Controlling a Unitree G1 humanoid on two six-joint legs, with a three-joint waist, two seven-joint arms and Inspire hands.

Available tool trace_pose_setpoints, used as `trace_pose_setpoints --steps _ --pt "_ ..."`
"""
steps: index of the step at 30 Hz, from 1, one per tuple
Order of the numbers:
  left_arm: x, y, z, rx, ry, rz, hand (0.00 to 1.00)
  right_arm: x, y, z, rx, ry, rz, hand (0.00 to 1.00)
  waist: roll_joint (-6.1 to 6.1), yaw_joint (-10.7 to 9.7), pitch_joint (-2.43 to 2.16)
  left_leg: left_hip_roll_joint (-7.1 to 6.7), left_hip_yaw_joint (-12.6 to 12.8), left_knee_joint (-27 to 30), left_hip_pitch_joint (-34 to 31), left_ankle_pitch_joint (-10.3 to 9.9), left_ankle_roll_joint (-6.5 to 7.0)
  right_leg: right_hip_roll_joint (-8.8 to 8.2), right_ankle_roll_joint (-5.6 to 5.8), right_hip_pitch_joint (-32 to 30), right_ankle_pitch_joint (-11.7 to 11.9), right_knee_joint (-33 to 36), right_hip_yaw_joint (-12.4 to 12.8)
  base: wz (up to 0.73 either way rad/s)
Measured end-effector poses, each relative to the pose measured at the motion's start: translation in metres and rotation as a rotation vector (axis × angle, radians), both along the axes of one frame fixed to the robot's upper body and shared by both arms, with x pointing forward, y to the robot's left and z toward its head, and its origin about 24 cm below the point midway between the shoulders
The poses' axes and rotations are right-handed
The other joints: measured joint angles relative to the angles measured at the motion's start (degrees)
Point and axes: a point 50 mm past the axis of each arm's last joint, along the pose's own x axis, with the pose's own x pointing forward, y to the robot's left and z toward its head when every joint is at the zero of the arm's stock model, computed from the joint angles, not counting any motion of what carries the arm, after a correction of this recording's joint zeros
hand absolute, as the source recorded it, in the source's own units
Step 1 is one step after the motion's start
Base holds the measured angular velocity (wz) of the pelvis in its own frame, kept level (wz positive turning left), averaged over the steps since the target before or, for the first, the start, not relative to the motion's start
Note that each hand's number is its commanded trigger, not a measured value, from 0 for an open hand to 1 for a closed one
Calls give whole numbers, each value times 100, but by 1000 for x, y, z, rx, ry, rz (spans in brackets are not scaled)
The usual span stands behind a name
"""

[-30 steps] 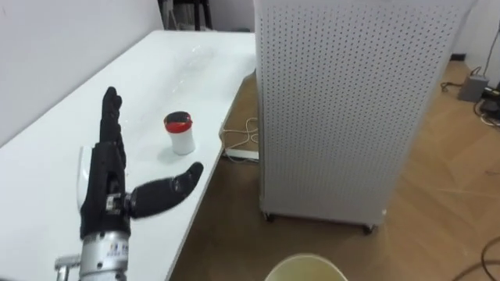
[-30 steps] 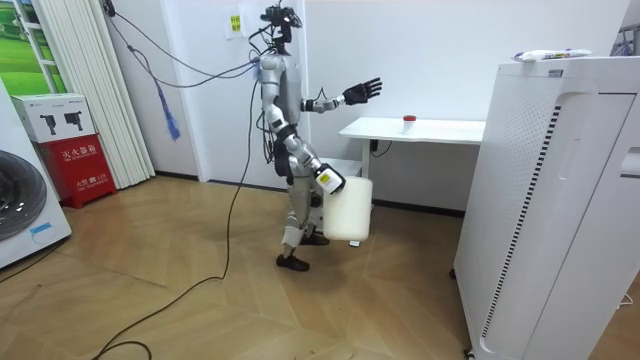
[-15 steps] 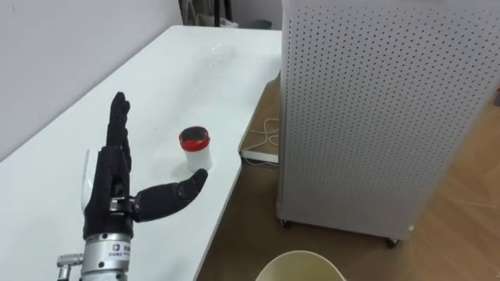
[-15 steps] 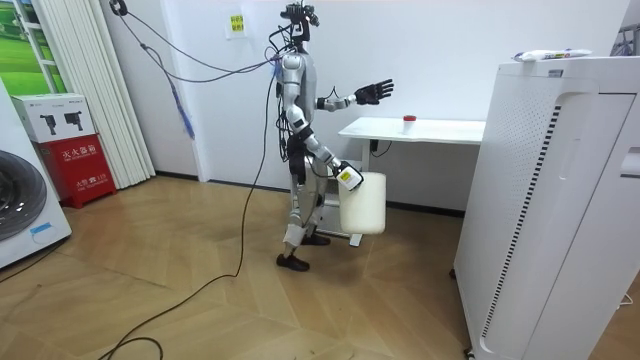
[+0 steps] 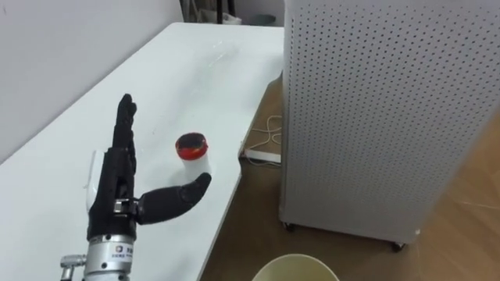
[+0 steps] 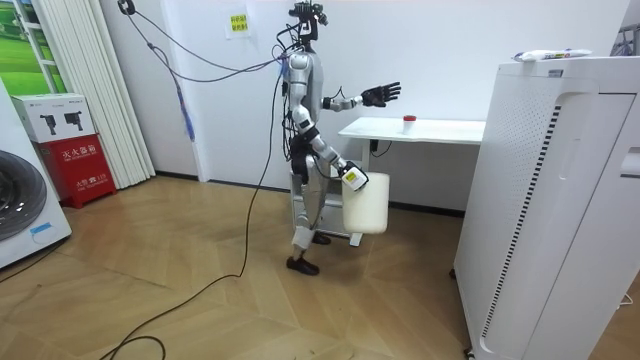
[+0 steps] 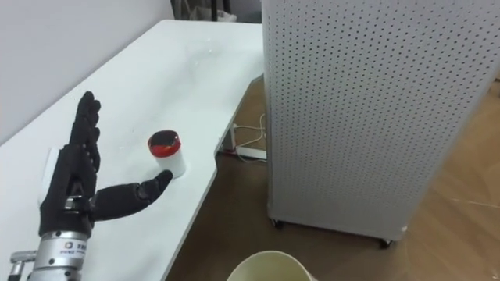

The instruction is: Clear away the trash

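**One lidded cup, just past your left thumb**

Your left hand [image 5: 117,183] hangs over the white table [image 5: 180,70] with its fingers straight and together, pointing away from you, and the thumb swung out to the right. It holds nothing. The garbage to pick looks to be the small white cup with a red lid [image 5: 193,153], which stands upright on the table close to the right edge. It lies ahead and to the right of the palm, just beyond the thumb tip; whether the thumb touches it you cannot tell from here.

The cup's long axis is vertical, so a side-on wrap should suit it: move the palm forward and rightward until the cup sits between thumb and fingers. Mind the table edge, since a nudge from the left could tip the cup off.

Your right hand [image 6: 352,178] hangs low at the top of the cream bin [image 6: 366,203]; its fingers cannot be made out. The left hand is plainly the nearer.
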Motion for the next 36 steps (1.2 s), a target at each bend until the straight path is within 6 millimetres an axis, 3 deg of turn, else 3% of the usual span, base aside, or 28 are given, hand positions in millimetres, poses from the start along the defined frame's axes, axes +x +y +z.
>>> trace_pose_setpoints --steps 2,3,4,7,13,23,36 --pt "0 -4 -1 3 8 -29 0 -8 -1 -4 2 25 -19 100 -87 -163 48 -76 512 -151 44 63 45 24 -2 253 4 -142 -152 35" --pt "0 -4 -1 4 8 -29 0 -9 -1 -5 1 26 -22 100 -72 -176 37 -112 588 -193 51 101 83 25 -2 308 4 -184 -162 34" --pt "0 -3 -1 6 8 -25 0 -9 -1 -5 -2 26 -31 100 -167 -175 71 -139 661 -185 113 177 100 14 6 425 8 -281 -205 29" --pt "-1 -3 -2 2 14 -23 0 -8 -4 -4 -8 22 -38 100 -254 -136 49 -162 661 -181 112 174 108 16 25 488 25 -430 -273 16" --pt "-3 -5 -6 -11 27 -17 0 -7 2 -5 16 21 -34 100 -254 -163 43 -233 678 -171 159 157 151 -23 92 603 68 -533 -290 1" --pt "-7 1 -35 -58 163 29 0 -13 1 -8 16 57 -21 100 -254 -159 39 -266 743 -136 187 172 175 -42 112 622 55 -536 -206 -1" --pt "-7 4 -40 -97 185 67 0 -15 2 -7 26 52 -14 100 -294 -196 25 -268 804 -135 143 173 176 -59 116 616 52 -549 -265 1"
